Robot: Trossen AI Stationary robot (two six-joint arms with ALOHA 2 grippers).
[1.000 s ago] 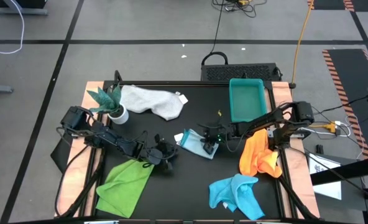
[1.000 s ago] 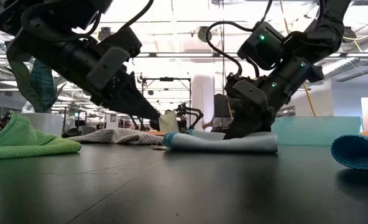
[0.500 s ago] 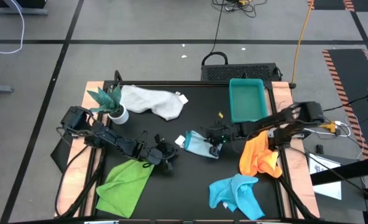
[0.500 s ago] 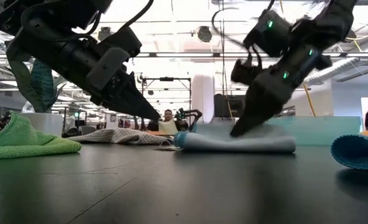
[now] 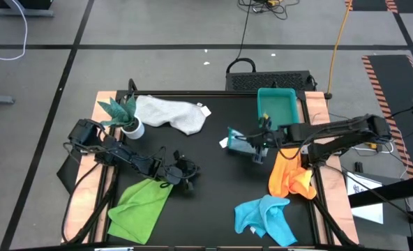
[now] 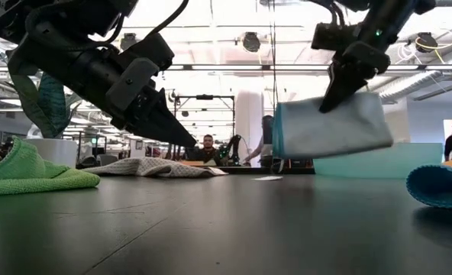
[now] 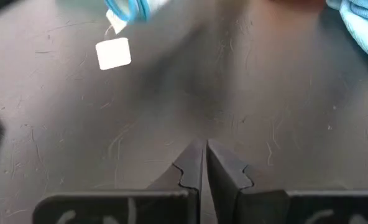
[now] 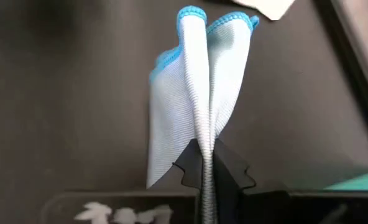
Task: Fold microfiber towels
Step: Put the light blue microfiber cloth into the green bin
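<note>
My right gripper [image 8: 207, 158] is shut on the folded pale blue towel [image 6: 329, 126], which hangs in the air near the teal tray [image 5: 276, 111]. Its white tag [image 7: 114, 53] dangles off one corner. My left gripper [image 5: 188, 183] rests shut and low over the table's middle left, beside the lime green towel [image 5: 140, 206], which lies crumpled at the near left. The white-grey towel [image 5: 171, 111] lies at the far left, the orange towel [image 5: 290, 174] at the right edge and the turquoise towel [image 5: 266, 216] at the near right. My right gripper pinches the towel's upper folded edge [image 8: 204, 134] between its two fingers, taking several layers. The fingers slant down at it from the table's right side. The towel hangs below them, clear of the table [image 6: 211, 221], and its layers spread apart away from the grip.
A small green plant in a white pot [image 5: 126, 118] stands at the far left next to the white-grey towel. The teal tray sits at the far right. Bare dark tabletop [image 5: 213, 195] lies between the two arms. A person [image 6: 205, 145] shows in the room behind.
My right gripper has risen and drawn back toward the table's right and far side, rolling as it went. The folded pale blue towel, which lay on the table, has come up with it, lifted clear and now hanging beside the tray.
</note>
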